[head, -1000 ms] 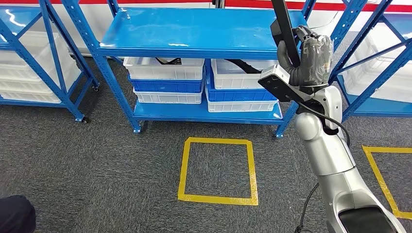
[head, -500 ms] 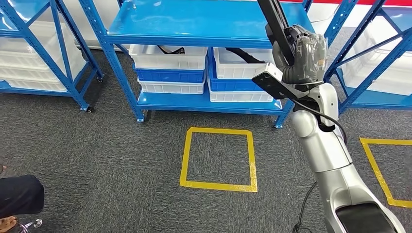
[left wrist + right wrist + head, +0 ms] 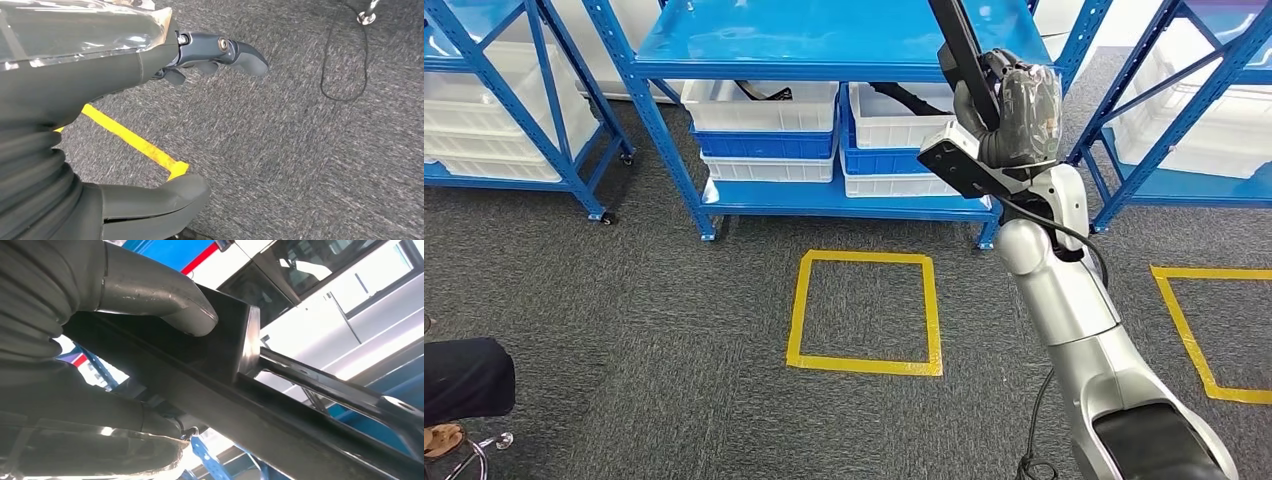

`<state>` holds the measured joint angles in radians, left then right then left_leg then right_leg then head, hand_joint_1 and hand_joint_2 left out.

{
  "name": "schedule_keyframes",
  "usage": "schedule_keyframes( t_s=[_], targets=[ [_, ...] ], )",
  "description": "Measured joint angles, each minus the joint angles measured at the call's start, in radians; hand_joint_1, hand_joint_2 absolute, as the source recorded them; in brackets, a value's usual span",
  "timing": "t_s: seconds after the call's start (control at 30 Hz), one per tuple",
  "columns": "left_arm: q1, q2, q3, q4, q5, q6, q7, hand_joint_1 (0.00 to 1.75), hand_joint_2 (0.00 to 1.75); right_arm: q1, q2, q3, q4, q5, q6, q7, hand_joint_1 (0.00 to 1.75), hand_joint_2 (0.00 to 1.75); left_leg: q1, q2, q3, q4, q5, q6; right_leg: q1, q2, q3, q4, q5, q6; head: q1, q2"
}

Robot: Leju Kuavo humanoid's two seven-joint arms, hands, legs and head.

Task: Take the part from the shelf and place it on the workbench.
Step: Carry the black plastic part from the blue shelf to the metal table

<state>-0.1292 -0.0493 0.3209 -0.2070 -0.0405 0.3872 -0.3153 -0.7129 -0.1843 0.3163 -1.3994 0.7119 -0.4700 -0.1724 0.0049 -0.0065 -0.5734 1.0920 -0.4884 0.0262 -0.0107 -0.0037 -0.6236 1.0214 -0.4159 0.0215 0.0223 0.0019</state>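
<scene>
My right hand (image 3: 1014,115) is raised in front of the blue shelf (image 3: 824,45) and grips a long black metal part (image 3: 959,45), which slants up past the picture's top edge. In the right wrist view the thumb (image 3: 165,300) presses on the black part (image 3: 280,405), a flat bar with a thinner arm running on. My left hand (image 3: 90,85) hangs over grey carpet, its fingers (image 3: 240,50) apart and nothing in it.
White and blue bins (image 3: 759,130) sit on the shelf's lower level, some with black parts inside. A yellow tape square (image 3: 864,312) marks the carpet before the shelf, another at the right (image 3: 1184,330). A person's dark leg (image 3: 464,378) is at the lower left. More blue racks stand on both sides.
The camera has moved, shifting the whole scene. My right hand still holds the black part, now a little further left in the picture. A person's leg has come further in at the lower left.
</scene>
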Motion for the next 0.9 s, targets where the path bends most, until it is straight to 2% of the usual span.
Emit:
schedule_keyframes(
  t_s=[0.03, 0.07, 0.13, 0.17, 0.2, 0.27, 0.3, 0.33, 0.37, 0.4, 0.43, 0.47, 0.53, 0.57, 0.6, 0.7, 0.73, 0.83, 0.87, 0.9],
  targets=[
    [0.001, 0.001, 0.002, 0.000, 0.002, 0.000, -0.003, 0.00, 1.75, -0.008, 0.003, 0.002, 0.004, -0.001, 0.000, -0.001, 1.75, 1.75, -0.004, -0.001, 0.026, -0.044, -0.007, 0.005, 0.000, -0.001, -0.004, 0.000, 0.008, 0.007, 0.001, 0.000],
    [0.004, 0.003, 0.004, 0.000, 0.005, 0.000, -0.005, 0.00, 1.75, -0.016, 0.006, 0.003, 0.009, -0.002, 0.000, -0.002, 1.75, 1.75, -0.009, -0.002, 0.035, -0.066, -0.012, 0.009, -0.002, -0.001, -0.008, -0.002, 0.016, 0.014, 0.001, 0.000],
    [0.010, 0.004, 0.010, 0.000, 0.010, 0.000, -0.010, 0.00, 1.75, -0.028, 0.012, 0.006, 0.021, -0.007, 0.000, -0.005, 1.75, 1.75, -0.012, 0.002, 0.031, -0.082, 0.006, 0.018, -0.006, -0.002, -0.015, -0.003, 0.028, 0.028, 0.001, 0.000],
    [0.013, 0.003, 0.013, 0.001, 0.012, 0.000, -0.012, 0.00, 1.75, -0.032, 0.013, 0.008, 0.027, -0.009, 0.000, -0.007, 1.75, 1.75, -0.012, 0.004, 0.025, -0.090, 0.020, 0.024, -0.005, -0.001, -0.024, 0.006, 0.017, 0.029, 0.000, 0.000],
    [0.016, 0.003, 0.016, 0.001, 0.012, -0.001, -0.013, 0.00, 1.75, -0.035, 0.014, 0.010, 0.034, -0.012, -0.001, -0.008, 1.75, 1.75, -0.009, 0.008, 0.017, -0.099, 0.036, 0.029, -0.003, 0.000, -0.037, 0.031, -0.010, 0.025, 0.002, 0.000],
    [0.018, 0.003, 0.018, 0.001, 0.009, -0.005, -0.016, 0.00, 1.75, -0.040, 0.016, 0.013, 0.047, -0.014, -0.007, -0.010, 1.75, 1.75, -0.007, 0.010, -0.011, -0.106, 0.064, 0.035, -0.002, 0.001, -0.070, 0.132, -0.098, 0.012, 0.005, 0.000],
    [0.018, 0.003, 0.019, 0.001, 0.007, -0.006, -0.016, 0.00, 1.75, -0.040, 0.016, 0.013, 0.051, -0.014, -0.010, -0.010, 1.75, 1.75, -0.006, 0.011, -0.027, -0.106, 0.077, 0.035, -0.003, 0.002, -0.082, 0.197, -0.133, 0.010, 0.007, 0.000],
    [0.018, 0.002, 0.019, 0.001, 0.004, -0.008, -0.015, 0.00, 1.75, -0.039, 0.016, 0.013, 0.054, -0.013, -0.014, -0.010, 1.75, 1.75, -0.006, 0.011, -0.042, -0.105, 0.089, 0.034, -0.004, 0.002, -0.087, 0.249, -0.151, 0.014, 0.007, 0.000],
    [0.018, 0.001, 0.019, 0.001, 0.001, -0.008, -0.014, 0.00, 1.75, -0.037, 0.017, 0.013, 0.057, -0.012, -0.016, -0.010, 1.75, 1.75, -0.005, 0.012, -0.059, -0.105, 0.102, 0.031, -0.006, 0.002, -0.081, 0.280, -0.146, 0.025, 0.007, 0.000],
    [0.018, 0.000, 0.019, 0.001, -0.002, -0.008, -0.013, 0.00, 1.75, -0.035, 0.017, 0.013, 0.059, -0.011, -0.017, -0.010, 1.75, 1.75, -0.004, 0.013, -0.074, -0.104, 0.114, 0.029, -0.008, 0.002, -0.065, 0.286, -0.126, 0.037, 0.007, 0.000],
    [0.018, -0.001, 0.018, 0.001, -0.004, -0.008, -0.011, 0.00, 1.75, -0.034, 0.017, 0.013, 0.061, -0.010, -0.019, -0.010, 1.75, 1.75, -0.002, 0.014, -0.090, -0.103, 0.126, 0.024, -0.011, 0.001, -0.032, 0.257, -0.099, 0.051, 0.007, 0.000],
    [0.017, -0.001, 0.018, 0.001, -0.007, -0.008, -0.009, 0.00, 1.75, -0.033, 0.018, 0.013, 0.062, -0.009, -0.020, -0.010, 1.75, 1.75, -0.001, 0.015, -0.107, -0.100, 0.139, 0.018, -0.014, 0.001, 0.019, 0.196, -0.087, 0.059, 0.007, 0.000],
    [0.016, 0.000, 0.018, 0.001, -0.011, -0.006, -0.005, 0.00, 1.75, -0.033, 0.020, 0.013, 0.063, -0.005, -0.023, -0.010, 1.75, 1.75, -0.002, 0.015, -0.132, -0.092, 0.161, 0.006, -0.010, 0.004, 0.126, 0.041, -0.113, 0.053, 0.007, 0.000],
    [0.015, 0.001, 0.018, 0.001, -0.012, -0.005, -0.004, 0.00, 1.75, -0.033, 0.021, 0.013, 0.063, -0.004, -0.023, -0.011, 1.75, 1.75, -0.004, 0.015, -0.137, -0.088, 0.166, 0.002, -0.006, 0.005, 0.159, -0.011, -0.135, 0.046, 0.007, 0.000],
    [0.015, 0.000, 0.018, 0.001, -0.012, -0.005, -0.003, 0.00, 1.75, -0.033, 0.022, 0.013, 0.063, -0.004, -0.024, -0.011, 1.75, 1.75, -0.004, 0.015, -0.139, -0.087, 0.169, 0.000, -0.002, 0.007, 0.173, -0.035, -0.146, 0.041, 0.007, 0.000],
    [0.015, 0.002, 0.018, 0.001, -0.012, -0.003, -0.003, 0.00, 1.75, -0.031, 0.023, 0.014, 0.065, -0.003, -0.027, -0.011, 1.75, 1.75, -0.005, 0.014, -0.142, -0.089, 0.181, -0.002, -0.004, 0.006, 0.161, -0.026, -0.142, 0.036, 0.006, 0.000],
    [0.016, 0.003, 0.018, 0.001, -0.012, -0.001, -0.001, 0.00, 1.75, -0.029, 0.024, 0.014, 0.069, -0.002, -0.028, -0.010, 1.75, 1.75, -0.003, 0.013, -0.153, -0.077, 0.166, -0.007, -0.008, 0.004, 0.143, -0.017, -0.130, 0.024, 0.004, 0.000],
    [0.020, 0.006, 0.019, 0.002, -0.012, 0.003, 0.001, 0.00, 1.75, -0.025, 0.031, 0.016, 0.082, -0.006, -0.032, -0.017, 1.75, 1.75, 0.005, 0.010, -0.214, 0.154, 0.005, -0.026, -0.010, 0.001, 0.060, 0.002, -0.065, -0.016, -0.002, 0.000],
    [0.020, 0.005, 0.019, 0.002, -0.011, 0.004, 0.001, 0.00, 1.75, -0.025, 0.032, 0.016, 0.085, -0.008, -0.032, -0.021, 1.75, 1.75, 0.005, 0.009, -0.219, 0.224, -0.016, -0.026, -0.007, 0.001, 0.039, 0.002, -0.049, -0.019, -0.002, 0.000],
    [0.020, 0.005, 0.020, 0.002, -0.010, 0.004, 0.000, 0.00, 1.75, -0.025, 0.033, 0.017, 0.087, -0.012, -0.032, -0.024, 1.75, 1.75, 0.005, 0.009, -0.207, 0.234, 0.005, -0.023, -0.006, 0.001, 0.027, 0.002, -0.039, -0.018, -0.002, 0.000]
  ],
)
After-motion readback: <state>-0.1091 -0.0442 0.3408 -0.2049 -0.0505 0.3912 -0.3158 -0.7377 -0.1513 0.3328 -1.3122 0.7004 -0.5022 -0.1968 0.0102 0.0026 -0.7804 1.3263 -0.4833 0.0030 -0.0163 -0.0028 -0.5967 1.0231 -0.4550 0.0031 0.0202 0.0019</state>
